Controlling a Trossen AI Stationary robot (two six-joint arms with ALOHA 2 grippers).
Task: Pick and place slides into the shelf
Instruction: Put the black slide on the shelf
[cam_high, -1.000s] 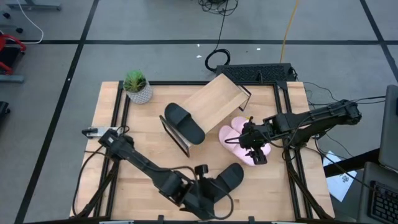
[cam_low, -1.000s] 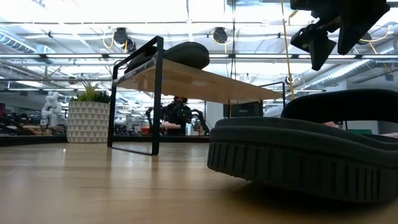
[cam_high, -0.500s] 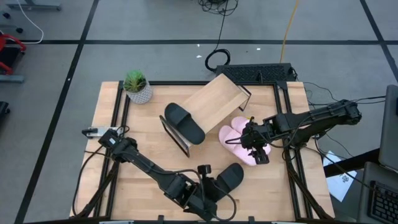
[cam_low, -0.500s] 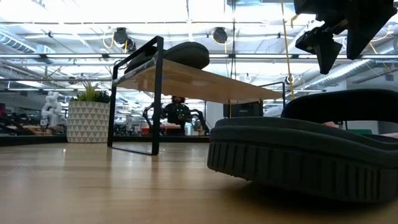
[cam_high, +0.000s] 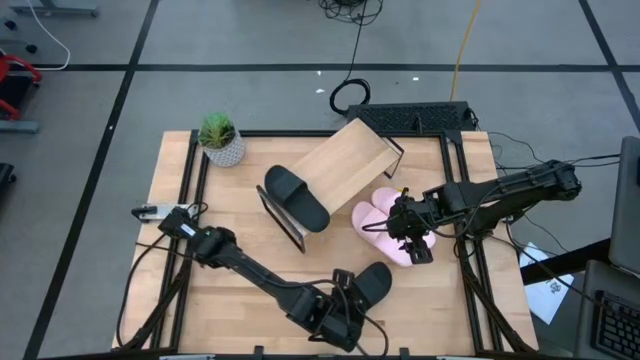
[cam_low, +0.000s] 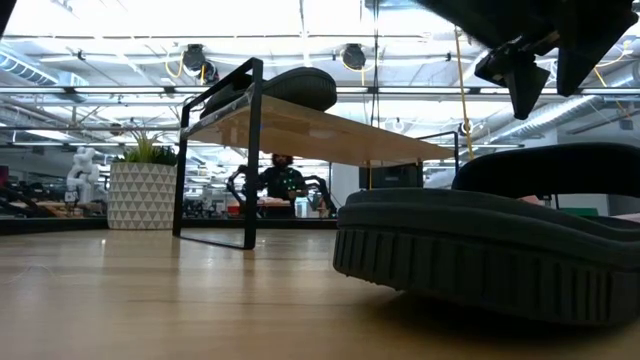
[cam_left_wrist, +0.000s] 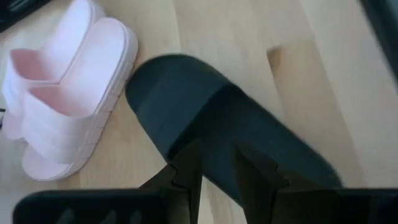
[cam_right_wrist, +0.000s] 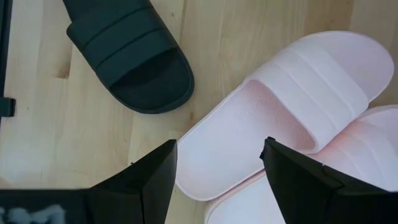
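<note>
One black slide (cam_high: 373, 282) lies under my spread left claw (cam_high: 345, 308), lined up for gripping.

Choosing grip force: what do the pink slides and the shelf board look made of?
The pink slides look like moulded foam: matte, thick-soled, with rounded edges and ribbed straps, though soft rubber is possible. The shelf board looks like light wood or wood laminate, with visible grain and a smooth finish; its dark end frame seems to be metal, seen in the low view.
</note>
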